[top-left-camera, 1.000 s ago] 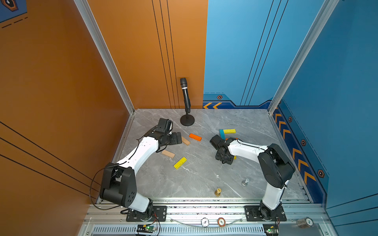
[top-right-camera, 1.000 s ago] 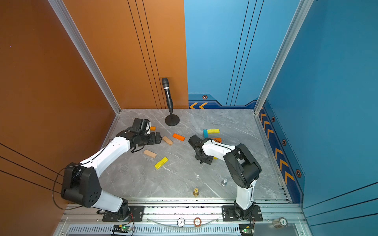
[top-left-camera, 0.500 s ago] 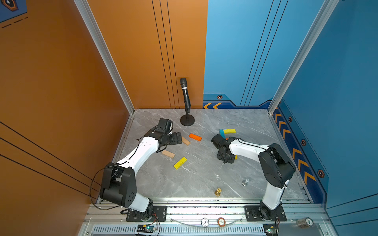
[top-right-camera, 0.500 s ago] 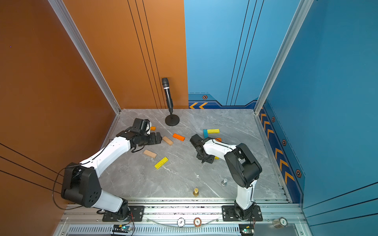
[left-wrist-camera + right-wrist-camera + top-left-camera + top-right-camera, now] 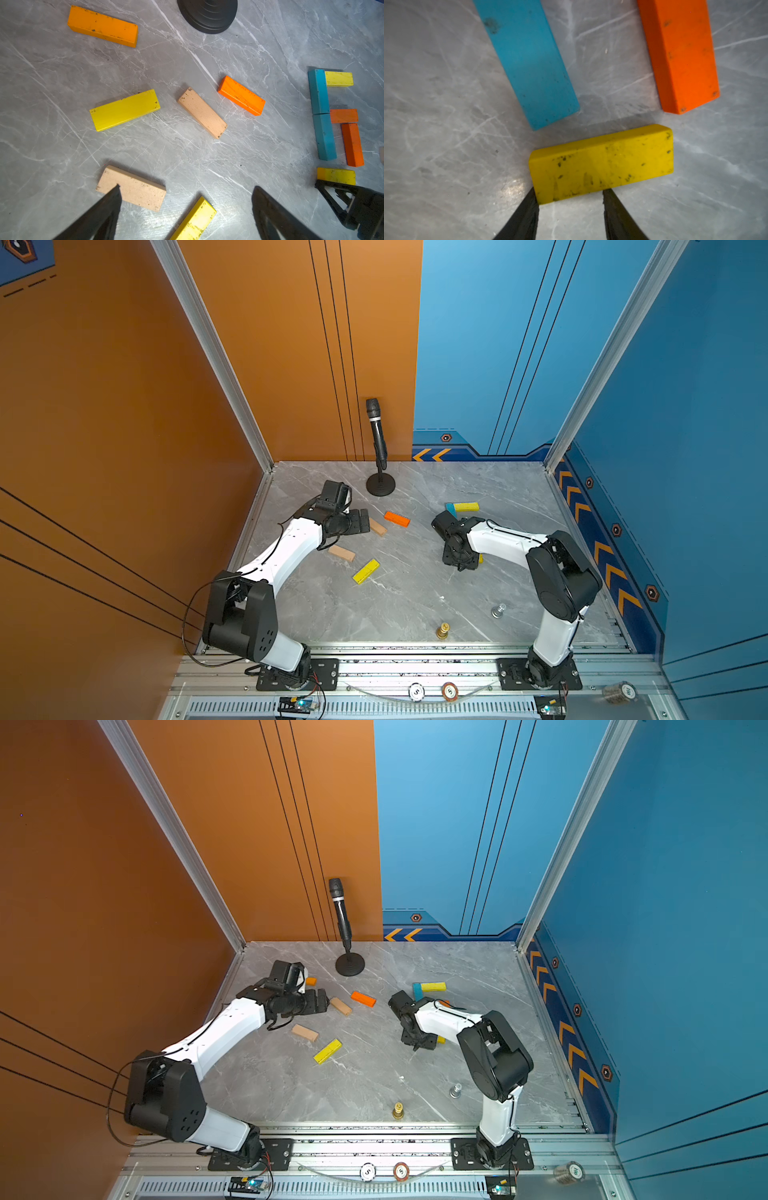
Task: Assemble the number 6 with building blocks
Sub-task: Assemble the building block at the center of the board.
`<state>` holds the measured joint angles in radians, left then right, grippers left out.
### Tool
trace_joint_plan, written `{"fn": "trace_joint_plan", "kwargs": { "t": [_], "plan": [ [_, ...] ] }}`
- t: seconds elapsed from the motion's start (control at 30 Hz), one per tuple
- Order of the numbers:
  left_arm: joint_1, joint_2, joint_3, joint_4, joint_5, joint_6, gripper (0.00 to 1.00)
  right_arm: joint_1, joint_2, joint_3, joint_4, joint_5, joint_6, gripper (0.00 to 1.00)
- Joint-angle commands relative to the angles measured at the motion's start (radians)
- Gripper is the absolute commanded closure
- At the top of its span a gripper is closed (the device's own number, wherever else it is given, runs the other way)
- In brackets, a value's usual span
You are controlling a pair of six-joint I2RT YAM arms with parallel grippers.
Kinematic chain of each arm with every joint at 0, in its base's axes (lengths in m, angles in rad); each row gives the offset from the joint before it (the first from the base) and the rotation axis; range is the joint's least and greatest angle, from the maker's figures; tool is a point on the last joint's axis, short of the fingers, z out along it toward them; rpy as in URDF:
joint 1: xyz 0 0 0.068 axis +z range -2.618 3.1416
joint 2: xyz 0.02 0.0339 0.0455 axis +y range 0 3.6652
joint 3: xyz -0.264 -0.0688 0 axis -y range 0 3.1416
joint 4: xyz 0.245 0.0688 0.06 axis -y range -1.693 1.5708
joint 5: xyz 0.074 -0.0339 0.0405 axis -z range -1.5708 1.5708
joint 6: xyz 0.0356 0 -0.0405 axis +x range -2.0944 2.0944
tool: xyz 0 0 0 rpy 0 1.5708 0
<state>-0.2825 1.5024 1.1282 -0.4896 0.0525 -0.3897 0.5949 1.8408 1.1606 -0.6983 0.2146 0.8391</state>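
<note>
Right claw (image 5: 570,190) has narrowed against the yellow block (image 5: 602,164).

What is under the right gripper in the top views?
Mostly covered by the right gripper: a blue bar's end, a yellow bar and a yellow sliver show around it. The left wrist view reveals two orange bars there.

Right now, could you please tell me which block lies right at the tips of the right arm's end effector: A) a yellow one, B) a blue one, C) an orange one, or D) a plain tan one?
A: in the right wrist view the yellow block lies crosswise right at the tips of the right end effector, while the blue block and the orange block lie beyond it.
</note>
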Motion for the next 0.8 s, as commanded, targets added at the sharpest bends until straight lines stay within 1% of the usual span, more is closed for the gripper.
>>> {"fn": "trace_joint_plan", "kwargs": {
  "t": [0.0,0.43,0.77],
  "plan": [
    [-0.006,0.015,0.031,-0.001,0.0,0.014,0.02,-0.008,0.02,0.002,-0.043,-0.015,-0.047,0.5],
    [-0.007,0.016,0.031,0.001,0.001,0.014,0.02,-0.016,0.013,-0.004,-0.06,-0.022,-0.122,0.49],
    [-0.006,0.016,0.031,0.002,0.003,0.014,0.02,-0.018,-0.035,-0.053,-0.067,-0.013,-0.156,0.48]
  ]
}}
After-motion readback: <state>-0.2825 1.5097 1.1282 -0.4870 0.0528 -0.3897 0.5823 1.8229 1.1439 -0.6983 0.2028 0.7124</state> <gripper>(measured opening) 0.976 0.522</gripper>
